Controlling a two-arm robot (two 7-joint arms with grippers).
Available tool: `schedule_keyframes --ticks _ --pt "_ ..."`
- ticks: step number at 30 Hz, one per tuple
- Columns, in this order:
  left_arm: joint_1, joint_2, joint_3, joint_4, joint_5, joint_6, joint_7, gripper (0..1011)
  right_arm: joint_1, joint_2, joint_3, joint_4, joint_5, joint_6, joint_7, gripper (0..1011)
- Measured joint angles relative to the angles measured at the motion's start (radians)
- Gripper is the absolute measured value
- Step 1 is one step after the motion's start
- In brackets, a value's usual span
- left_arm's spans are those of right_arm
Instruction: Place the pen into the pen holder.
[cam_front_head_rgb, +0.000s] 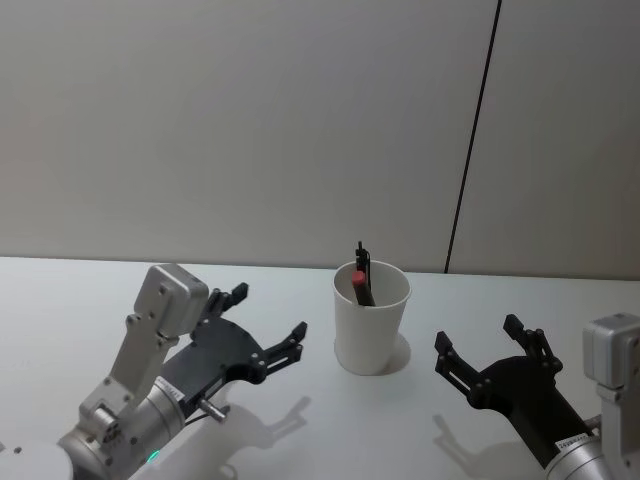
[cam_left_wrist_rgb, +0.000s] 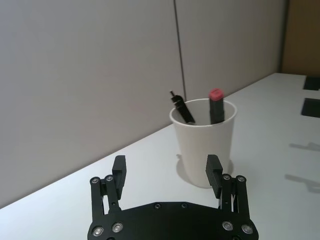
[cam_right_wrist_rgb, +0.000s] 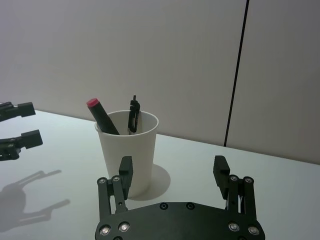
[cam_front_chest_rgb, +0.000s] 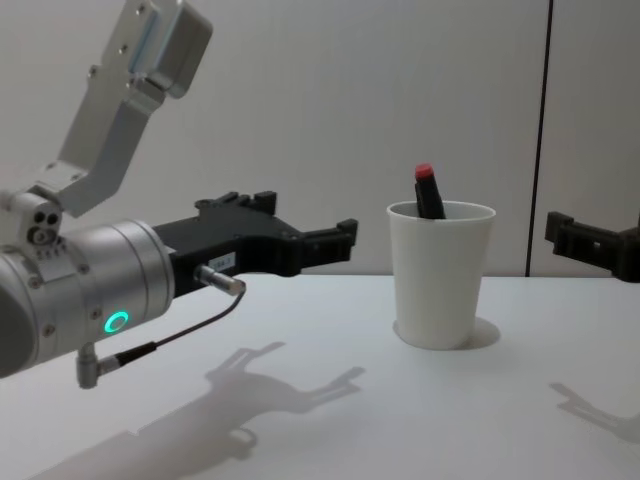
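Left gripper (cam_front_head_rgb: 268, 327) at lower left and right gripper (cam_front_head_rgb: 484, 353) at lower right both hang wide open, holding nothing. Pen (cam_front_head_rgb: 359, 284) already sits in the pen holder (cam_front_head_rgb: 371, 318) at center; it looks light and stiff, so I'd pinch its red end, since that paper cup probably tips easily.

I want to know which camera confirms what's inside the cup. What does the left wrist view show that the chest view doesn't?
Left wrist view alone: a black clip-topped pen leaning in the pen holder beside the red-ended marker.

Chest view alone: the left arm's silver body.

Both: the white cup, the marker, the left gripper, open and apart from the cup.
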Motion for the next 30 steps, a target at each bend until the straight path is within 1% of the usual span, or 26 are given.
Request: schedule_keyframes --ticks 3,5,9,16,22,30 --pt "0.021 0.005 -0.009 -0.023 0.026 0.007 0.052 1003 0.000 0.000 0.000 0.000 0.000 0.000 0.000 1001" --pt "0.029 0.006 -0.012 -0.031 0.035 0.009 0.070 1003 0.000 0.000 0.000 0.000 0.000 0.000 0.000 1001" --pt "0.055 0.011 -0.022 -0.059 0.067 0.017 0.131 1003 0.000 0.000 0.000 0.000 0.000 0.000 0.000 1001" --pt "0.083 0.017 -0.033 -0.090 0.102 0.025 0.198 1003 0.000 0.000 0.000 0.000 0.000 0.000 0.000 1001" --pt "0.092 0.019 -0.036 -0.099 0.112 0.028 0.219 1003 0.000 0.000 0.000 0.000 0.000 0.000 0.000 1001" --pt "0.092 0.019 -0.036 -0.099 0.113 0.028 0.220 1003 0.000 0.000 0.000 0.000 0.000 0.000 0.000 1001"
